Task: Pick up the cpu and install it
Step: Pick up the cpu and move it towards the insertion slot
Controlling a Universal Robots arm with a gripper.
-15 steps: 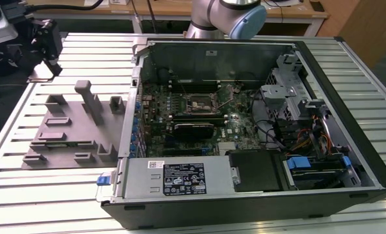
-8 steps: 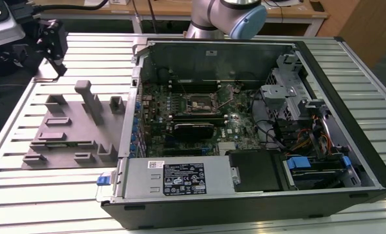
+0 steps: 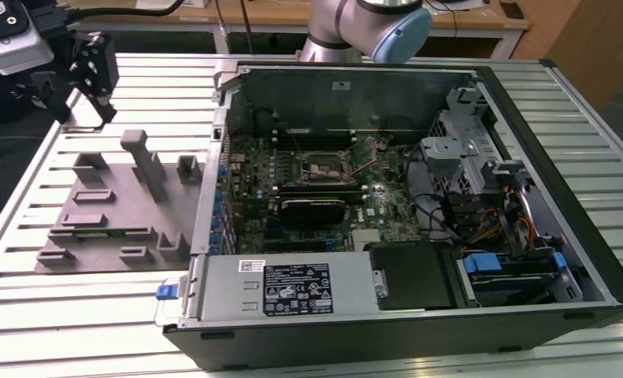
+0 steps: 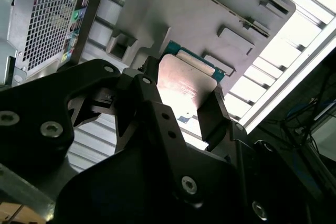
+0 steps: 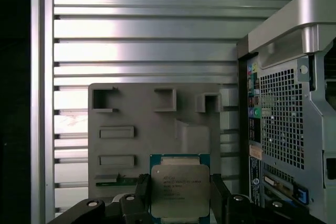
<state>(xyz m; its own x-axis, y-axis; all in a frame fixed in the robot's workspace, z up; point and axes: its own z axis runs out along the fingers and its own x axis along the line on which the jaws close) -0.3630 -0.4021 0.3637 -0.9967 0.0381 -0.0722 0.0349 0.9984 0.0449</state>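
Observation:
In both wrist views the cpu [image 5: 178,188] [image 4: 185,81], a flat square chip with a silvery top plate and a green rim, sits between my two black fingers [image 5: 143,192]. My gripper [image 5: 179,182] [image 4: 176,95] is shut on it, one finger pressing each opposite edge. The chip hangs above the grey fixture plate [image 5: 136,121], apart from it. In the exterior view my gripper [image 3: 88,75] hovers over the far end of that plate [image 3: 106,209], at the exterior view's left of the open computer case [image 3: 595,260]. The black metal-framed socket [image 3: 325,168] lies on the motherboard inside the case.
Grey upright blocks [image 3: 143,161] rise from the fixture plate. The case wall [image 3: 223,118] stands between plate and motherboard. A power supply [image 3: 290,287] fills the case's near side, with cables and drive cages [image 3: 469,157] at the exterior view's right. Everything rests on a slatted metal table [image 3: 69,323].

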